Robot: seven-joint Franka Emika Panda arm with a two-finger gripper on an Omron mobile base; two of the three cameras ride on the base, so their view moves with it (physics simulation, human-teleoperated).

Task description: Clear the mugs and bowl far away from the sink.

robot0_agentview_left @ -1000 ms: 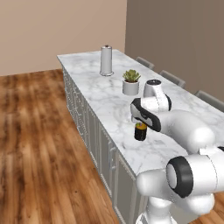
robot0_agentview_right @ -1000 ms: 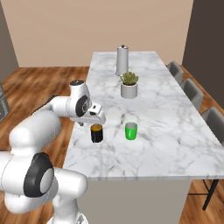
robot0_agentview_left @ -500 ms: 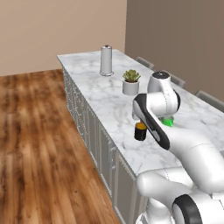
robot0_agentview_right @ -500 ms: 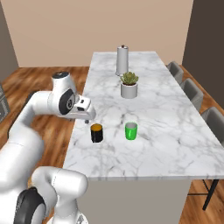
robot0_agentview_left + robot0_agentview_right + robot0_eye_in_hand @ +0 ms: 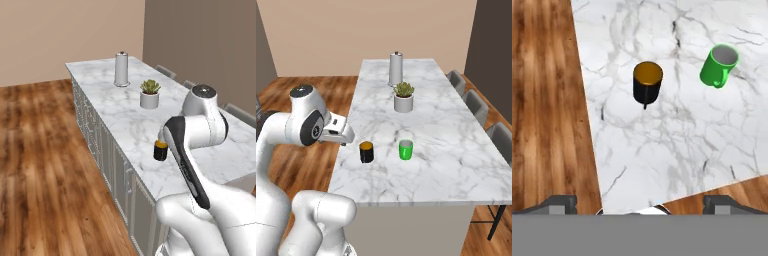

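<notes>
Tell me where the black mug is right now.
In the right base view the black mug stands upright near the marble counter's left edge, just left of the green mug, apart from it.

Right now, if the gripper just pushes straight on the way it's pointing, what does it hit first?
Probably bare marble countertop near its edge, short of the black mug. The open gripper points down at it; the green mug sits off to one side. Depth is uncertain.

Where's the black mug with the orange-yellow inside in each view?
Left base view: black mug with the orange-yellow inside at centre right, near the counter's front edge, beside the white arm.
Right base view: left of centre, left of the green mug.
Hand view: upper centre, green mug to its right.
Shared landmark: the green mug in two views; the white marble counter in all.
</notes>
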